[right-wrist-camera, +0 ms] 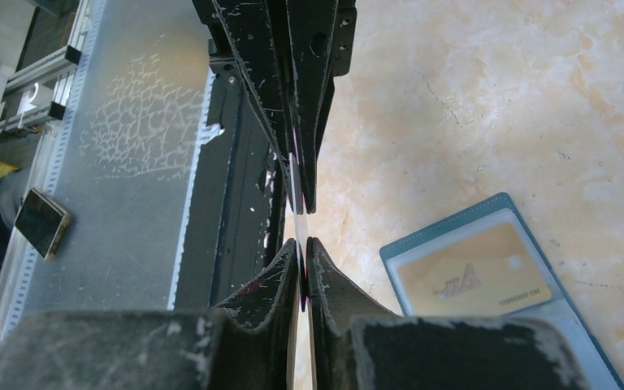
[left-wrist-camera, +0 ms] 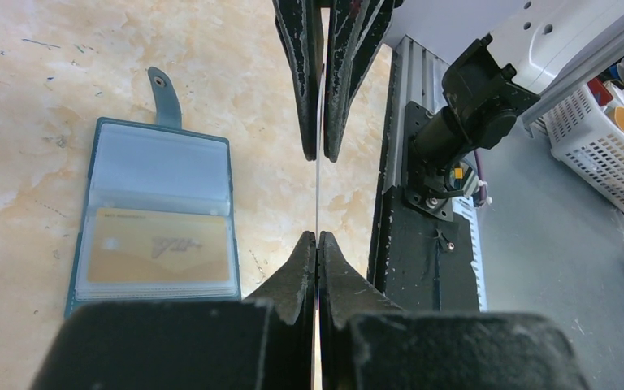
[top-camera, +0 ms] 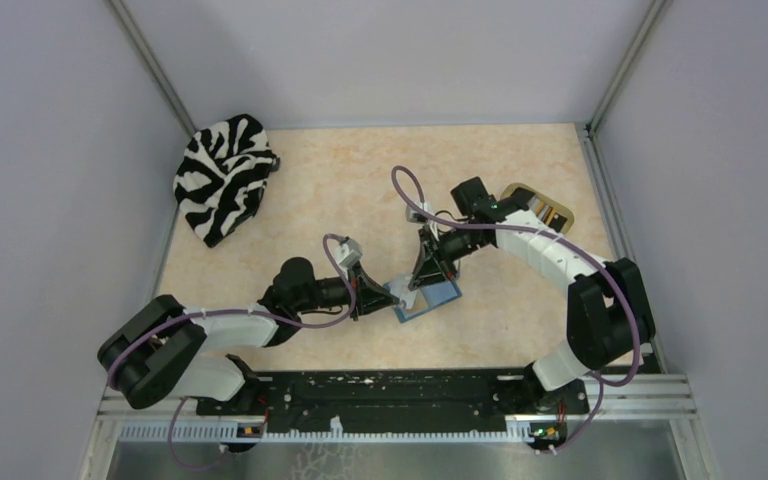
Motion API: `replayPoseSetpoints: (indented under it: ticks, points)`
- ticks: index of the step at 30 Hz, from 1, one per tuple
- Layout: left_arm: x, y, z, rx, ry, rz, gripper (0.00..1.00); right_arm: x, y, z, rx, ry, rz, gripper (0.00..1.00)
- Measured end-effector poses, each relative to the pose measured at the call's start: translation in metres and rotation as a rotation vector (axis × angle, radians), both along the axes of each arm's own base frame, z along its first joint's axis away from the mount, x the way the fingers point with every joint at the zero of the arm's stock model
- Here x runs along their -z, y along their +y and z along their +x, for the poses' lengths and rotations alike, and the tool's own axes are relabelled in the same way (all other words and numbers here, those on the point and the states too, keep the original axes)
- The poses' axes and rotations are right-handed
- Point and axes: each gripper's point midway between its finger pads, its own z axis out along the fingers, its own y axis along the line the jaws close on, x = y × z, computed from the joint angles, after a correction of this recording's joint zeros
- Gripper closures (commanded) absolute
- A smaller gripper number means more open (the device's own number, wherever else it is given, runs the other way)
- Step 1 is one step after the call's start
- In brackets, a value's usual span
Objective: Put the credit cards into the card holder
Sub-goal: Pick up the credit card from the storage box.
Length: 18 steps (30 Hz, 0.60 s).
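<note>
Wallet (left-wrist-camera: 158, 215) open flat on table (left-wrist-camera: 32, 97), tan card (left-wrist-camera: 158, 253) in its pocket | left pincer (left-wrist-camera: 318, 244) clamped on thin card (left-wrist-camera: 317, 199), edge-on | right pincer (right-wrist-camera: 302, 248) seemingly pinching same card, just by wallet

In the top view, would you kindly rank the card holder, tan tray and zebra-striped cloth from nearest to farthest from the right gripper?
1. card holder, directly at the right gripper.
2. tan tray, farther back on the right.
3. zebra-striped cloth, far-left corner.
</note>
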Motion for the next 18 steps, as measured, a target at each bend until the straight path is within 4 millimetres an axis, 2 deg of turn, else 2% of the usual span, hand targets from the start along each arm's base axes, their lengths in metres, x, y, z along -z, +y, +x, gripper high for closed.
replayPoseSetpoints:
  ticks: [1, 5, 9, 10, 11, 13, 15, 16, 18]
  points:
    - [0.0, 0.0, 0.0, -0.001, 0.0, 0.0, 1.0, 0.0, -0.001, 0.001, 0.003, 0.002, 0.001, 0.99]
    - [0.0, 0.0, 0.001, -0.006, 0.001, 0.001, 0.97, -0.001, -0.002, 0.002, 0.011, 0.005, 0.003, 1.0]
    - [0.0, 0.0, 0.002, -0.014, 0.006, 0.002, 0.72, -0.001, -0.002, 0.002, 0.012, 0.006, 0.003, 1.0]
    - [0.001, 0.0, 0.003, -0.022, 0.013, 0.004, 0.65, -0.001, -0.003, 0.003, 0.014, 0.007, 0.003, 1.0]
    - [0.003, 0.001, 0.005, -0.034, 0.021, 0.008, 0.53, -0.001, -0.003, 0.004, 0.019, 0.01, 0.002, 1.0]
    - [0.004, 0.002, 0.01, -0.07, 0.032, 0.014, 0.41, -0.001, -0.006, 0.009, 0.042, 0.017, 0.0, 1.0]
    - [0.007, 0.007, 0.016, -0.128, 0.046, 0.021, 0.27, -0.002, -0.011, 0.02, 0.088, 0.024, -0.002, 1.0]
    - [0.008, 0.011, 0.019, -0.158, 0.053, 0.025, 0.17, -0.002, -0.015, 0.027, 0.118, 0.026, -0.006, 1.0]
    - [0.012, 0.021, 0.023, -0.227, 0.065, 0.029, 0.06, 0.0, -0.024, 0.042, 0.185, 0.027, -0.022, 1.0]
